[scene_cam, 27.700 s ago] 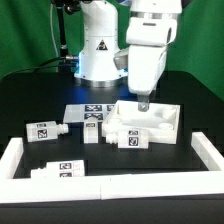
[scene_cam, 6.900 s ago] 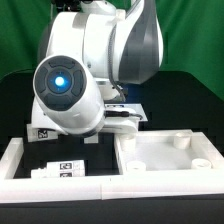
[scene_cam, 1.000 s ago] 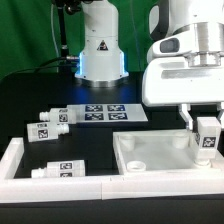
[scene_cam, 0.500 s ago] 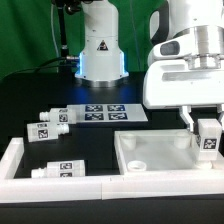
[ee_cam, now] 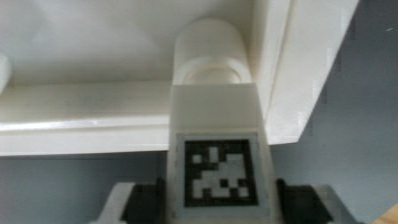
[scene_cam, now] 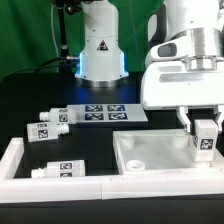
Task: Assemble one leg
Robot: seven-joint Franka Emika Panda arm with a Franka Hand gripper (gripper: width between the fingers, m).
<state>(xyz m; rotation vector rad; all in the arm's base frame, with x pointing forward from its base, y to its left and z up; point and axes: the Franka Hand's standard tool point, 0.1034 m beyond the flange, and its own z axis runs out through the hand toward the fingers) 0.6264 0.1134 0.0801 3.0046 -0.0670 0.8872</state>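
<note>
Between your fingers sits one small white stubby plastic leg. It is clamped upright, with a black-and-white square tag on its side. There are four legs in all. The three loose legs lie on the black tabletop, well off to the exterior view's left of the fingers: two close together and one apart. Just below the fingers is one large white square tray-like panel. Its raised rim is right at the held leg's rounded tip, and you cannot tell whether they touch. One flat white marker board lies beyond.

White arm reaching in at the exterior view's right, wrist tilted well off straight down, gripper low, dark fingers clamped on the upright leg
</note>
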